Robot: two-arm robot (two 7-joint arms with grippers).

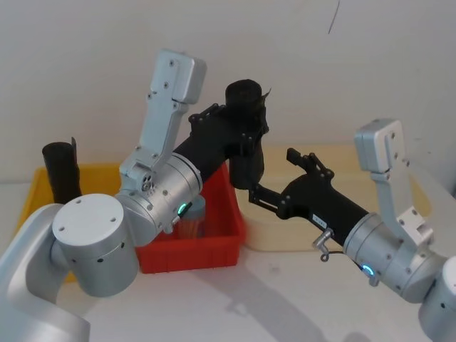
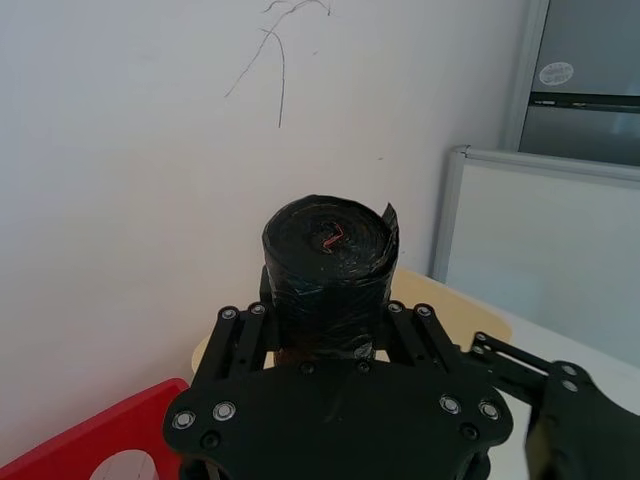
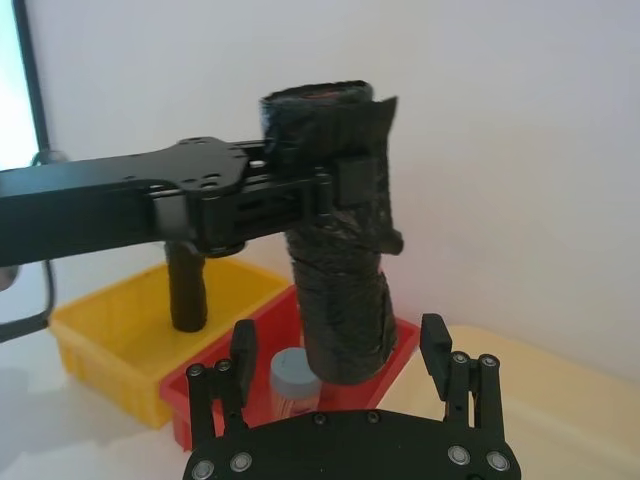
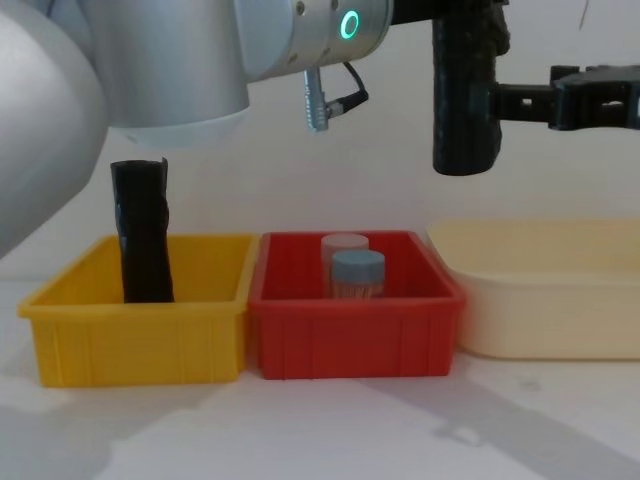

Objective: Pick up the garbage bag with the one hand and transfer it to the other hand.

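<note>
Left end effector (image 1: pixel 246 135) tight on upright garbage bag (image 4: pixel 462 110); right end effector (image 3: pixel 338 335) spread beside it

The garbage bag (image 3: pixel 340 300) is wrinkled black plastic film; the red bin (image 4: pixel 355 335) seems smooth, matt plastic

Three containers stood in a row on the table (image 4: pixel 300 430): a left bin (image 4: pixel 130 330) with a thin roll (image 4: pixel 143 235) standing in it, a middle bin (image 4: pixel 355 335) holding two jars (image 4: pixel 357 272), and a tray (image 4: pixel 550 310) at the right. The garbage bag (image 4: pixel 463 90) hung upright above where the middle bin and tray adjoined, gripped by the left gripper (image 2: pixel 325 312), with the right gripper (image 3: pixel 340 335) open beside it lower down.
</note>
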